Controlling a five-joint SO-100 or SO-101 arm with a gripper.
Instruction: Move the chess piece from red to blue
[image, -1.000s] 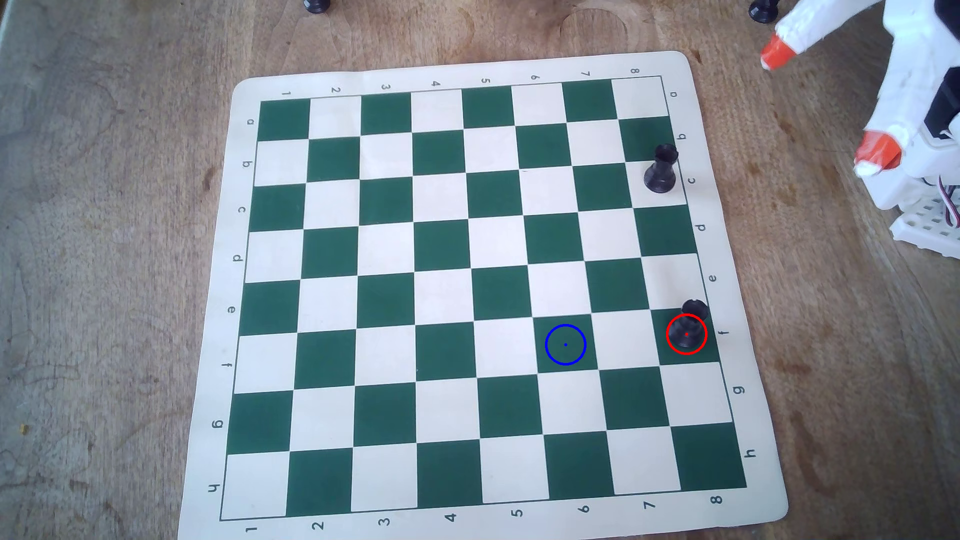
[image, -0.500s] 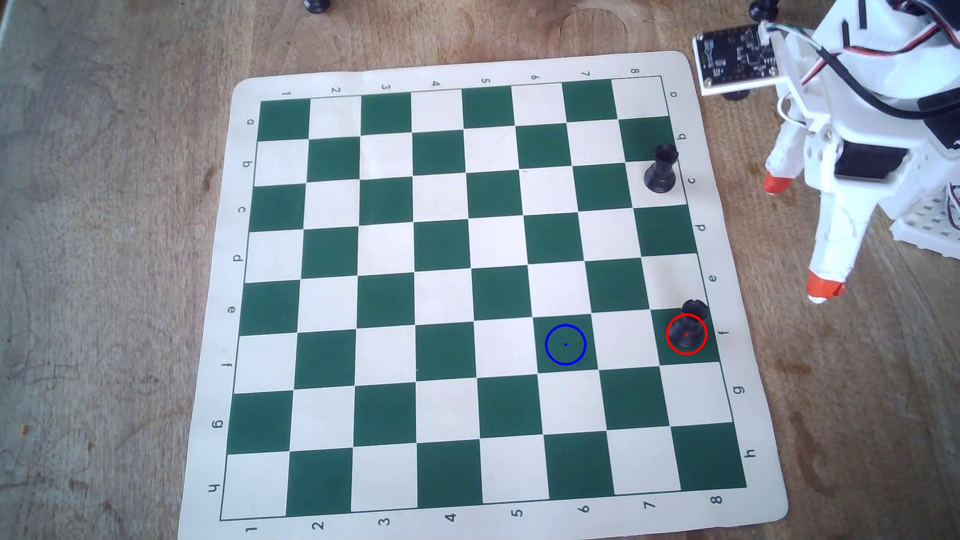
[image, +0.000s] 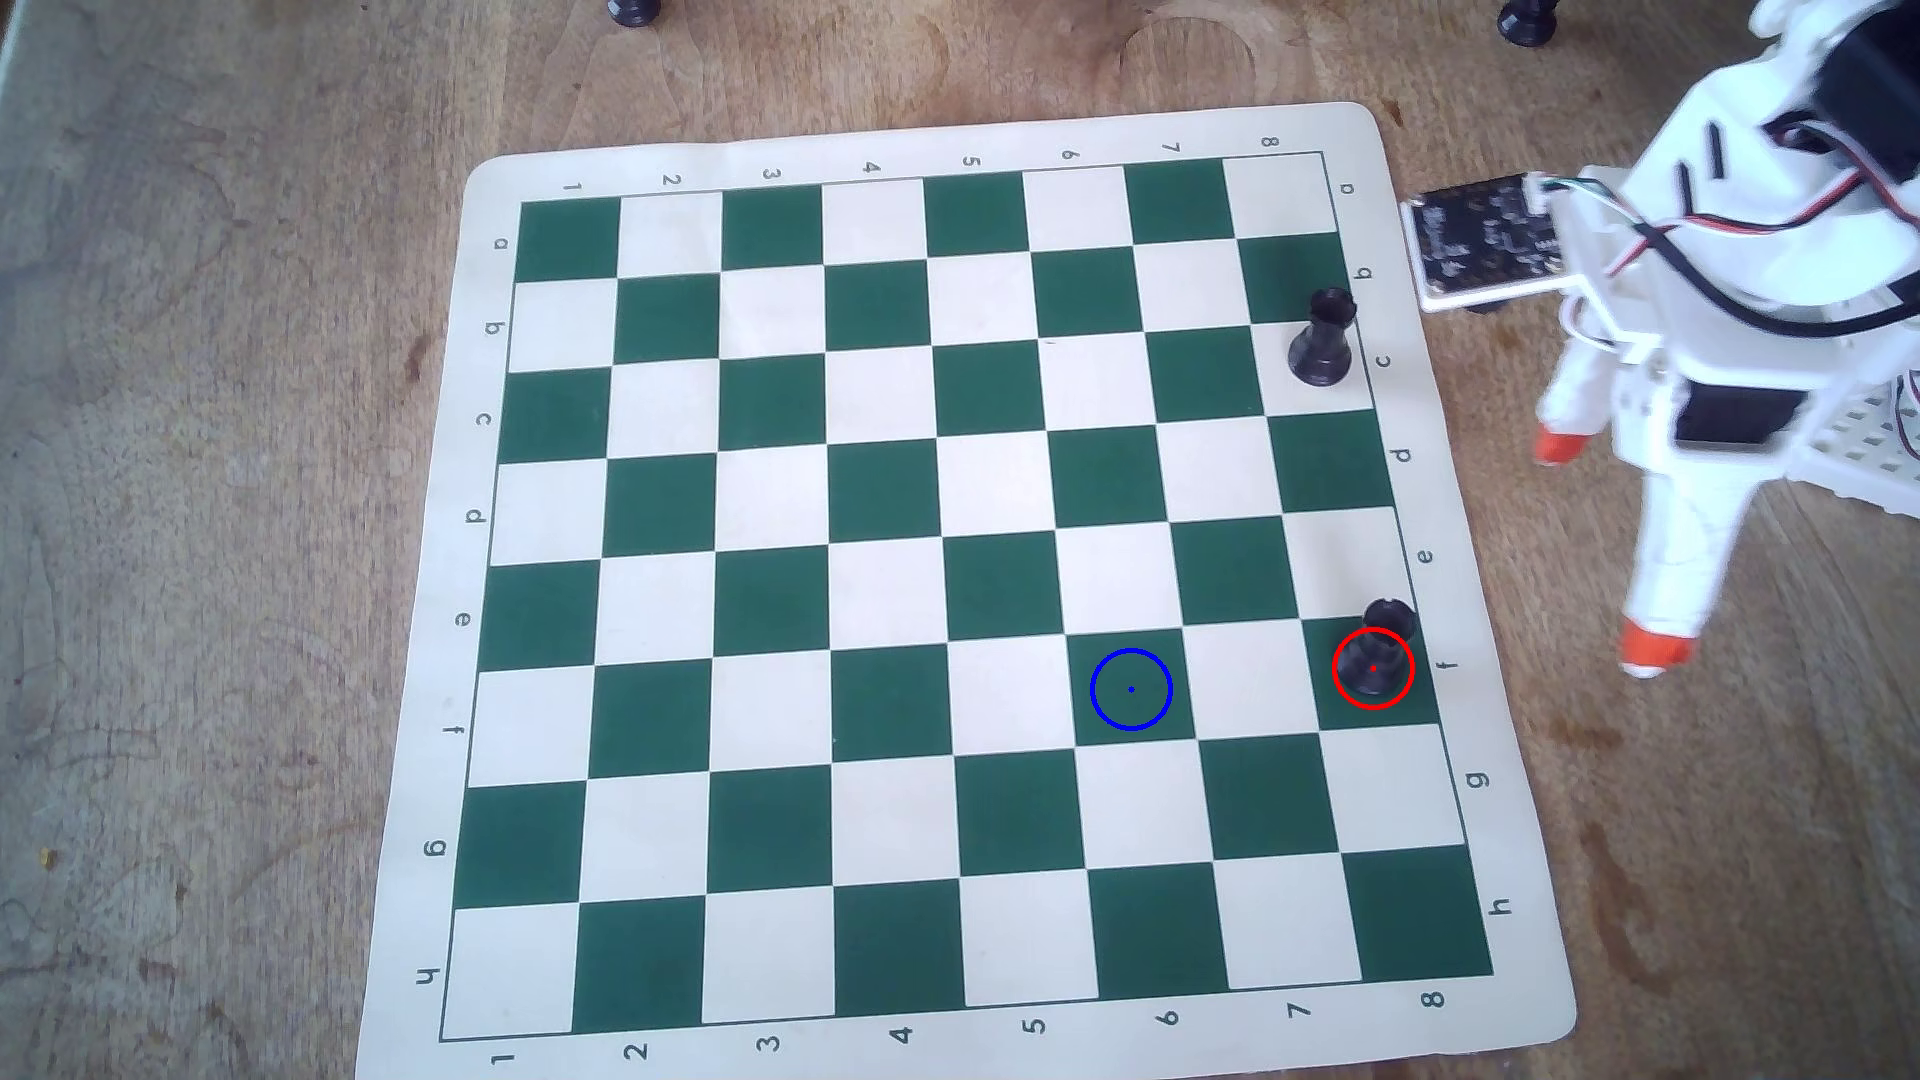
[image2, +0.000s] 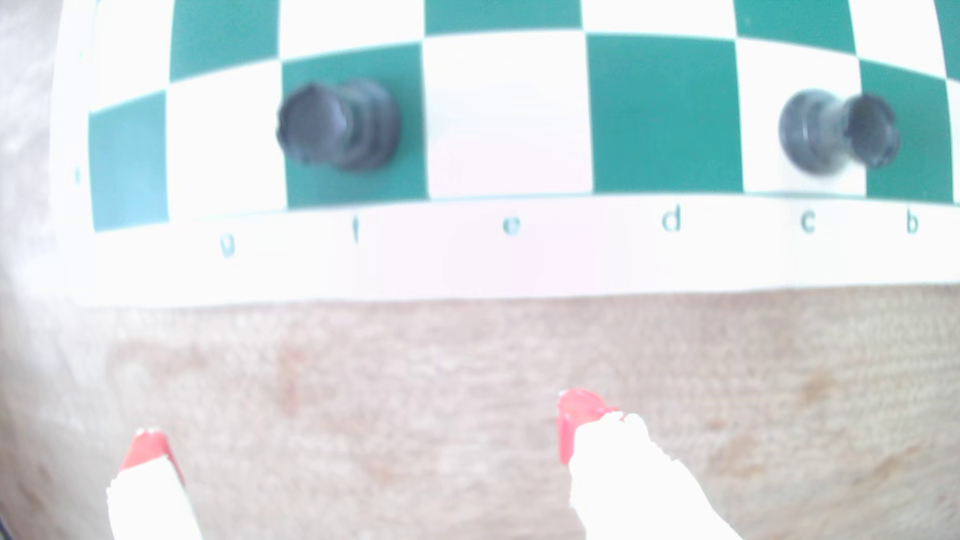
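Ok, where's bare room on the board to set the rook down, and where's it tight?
The blue circle sits on an empty green square with bare squares all round. Everything left of column 8 is free. It is tight only along the right edge: the rook in the red circle and the second rook stand there. The open gripper hovers off the board.

Worn, stained wooden table (image: 260, 415) — smooth matt board mat (image: 1455, 831), black plastic chess piece (image: 1377, 654).
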